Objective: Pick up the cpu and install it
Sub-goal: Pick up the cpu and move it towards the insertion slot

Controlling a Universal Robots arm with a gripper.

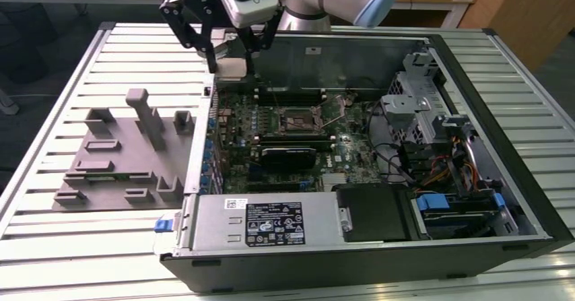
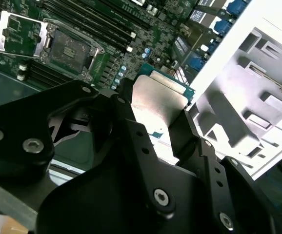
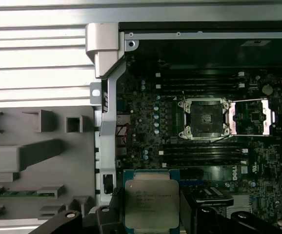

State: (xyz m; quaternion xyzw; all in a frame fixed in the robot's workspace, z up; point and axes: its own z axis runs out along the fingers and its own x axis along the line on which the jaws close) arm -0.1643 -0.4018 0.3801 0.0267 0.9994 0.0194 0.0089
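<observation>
I have the cpu (image 3: 151, 202) in the gripper (image 3: 151, 210): in both wrist views its two black fingers (image 2: 126, 109) press against opposite edges of the chip, and the silvery top plate shows between them. The second wrist view gives me the same grip from behind the fingers, with the cpu (image 2: 158, 102) sitting at the tips of the gripper (image 2: 155, 117) and its thin green edge showing at the end away from the camera.

In the exterior view the gripper (image 1: 231, 57) hangs over the far corner of the open computer case (image 1: 503, 58) on the exterior view's left. The cpu (image 1: 231, 69) is a pale square at its tips, lifted clear of the motherboard (image 1: 269, 112) below.

The socket (image 3: 203, 117) is open. Its metal load plate (image 3: 252, 117) is folded back beside it, and the dark contact field is bare. The chip is well apart from the socket (image 1: 298, 120), over the strip of the board that runs just inside the case wall.

The grey tray (image 1: 117, 159) with its raised blocks lies on the slatted table (image 1: 54, 79), outside that same wall. From the first wrist view I see the tray (image 3: 38, 156) beside the case.
</observation>
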